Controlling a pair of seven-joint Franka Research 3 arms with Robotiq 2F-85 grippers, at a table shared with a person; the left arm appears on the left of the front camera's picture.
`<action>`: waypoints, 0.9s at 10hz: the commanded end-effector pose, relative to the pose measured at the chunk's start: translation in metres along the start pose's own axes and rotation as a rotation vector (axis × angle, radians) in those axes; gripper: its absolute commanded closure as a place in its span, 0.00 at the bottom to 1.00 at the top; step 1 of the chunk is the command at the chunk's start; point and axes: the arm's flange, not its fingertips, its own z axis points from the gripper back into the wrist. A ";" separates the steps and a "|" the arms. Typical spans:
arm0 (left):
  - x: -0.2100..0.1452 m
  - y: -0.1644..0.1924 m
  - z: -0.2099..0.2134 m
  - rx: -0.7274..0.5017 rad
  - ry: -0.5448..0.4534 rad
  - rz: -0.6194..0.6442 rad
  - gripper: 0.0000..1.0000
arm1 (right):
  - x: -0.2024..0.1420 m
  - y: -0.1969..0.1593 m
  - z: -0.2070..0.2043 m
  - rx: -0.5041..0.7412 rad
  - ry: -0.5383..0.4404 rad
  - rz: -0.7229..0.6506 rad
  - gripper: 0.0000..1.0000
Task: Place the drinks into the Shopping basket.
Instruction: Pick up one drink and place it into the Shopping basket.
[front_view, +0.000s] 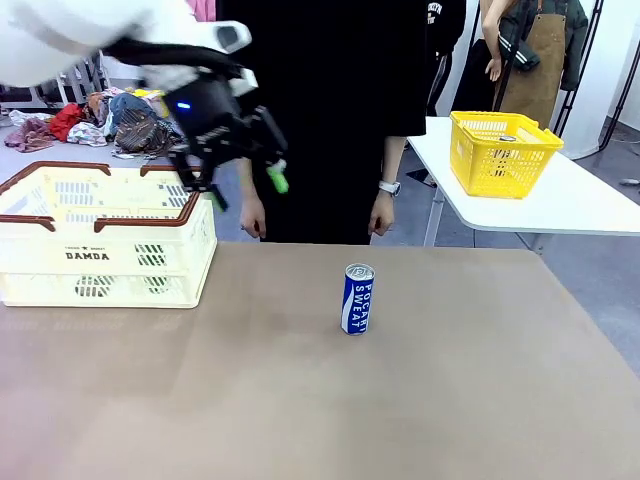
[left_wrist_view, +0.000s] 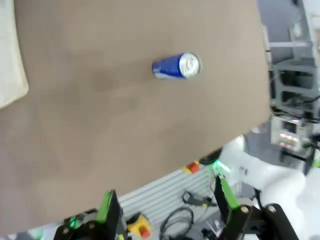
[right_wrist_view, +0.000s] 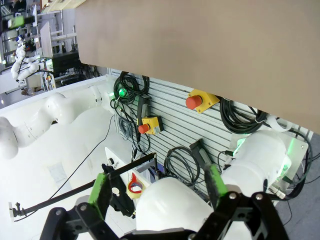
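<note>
One blue-and-white "Pocari Sweat" can (front_view: 357, 298) stands upright near the middle of the brown table; the left wrist view sees the same can (left_wrist_view: 176, 66) from above. The cream-white "DAMDA" basket (front_view: 100, 245) with its brown rim stands at the table's left, and a corner of it (left_wrist_view: 11, 55) reaches into the left wrist view. My left gripper (front_view: 246, 188) hangs open and empty in the air just right of the basket, well above and to the left of the can. The left gripper (left_wrist_view: 165, 200) holds nothing between its green pads. My right gripper (right_wrist_view: 157, 190) is open and empty, facing the robot's base below the table edge.
A person in black stands at the far side of the table (front_view: 450, 400), hands down. A smaller yellow basket (front_view: 503, 150) sits on a white table at the back right. Clothes lie heaped behind the cream basket.
</note>
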 end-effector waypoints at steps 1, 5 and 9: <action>0.034 -0.035 -0.035 0.138 -0.029 0.015 0.00 | 0.000 0.001 0.002 0.008 -0.001 0.013 0.00; 0.041 -0.085 -0.137 0.280 -0.109 -0.114 0.00 | 0.000 0.001 0.002 0.008 -0.001 0.013 0.00; 0.031 -0.094 -0.164 0.270 -0.095 -0.168 0.00 | 0.000 0.001 0.002 0.008 -0.001 0.013 0.00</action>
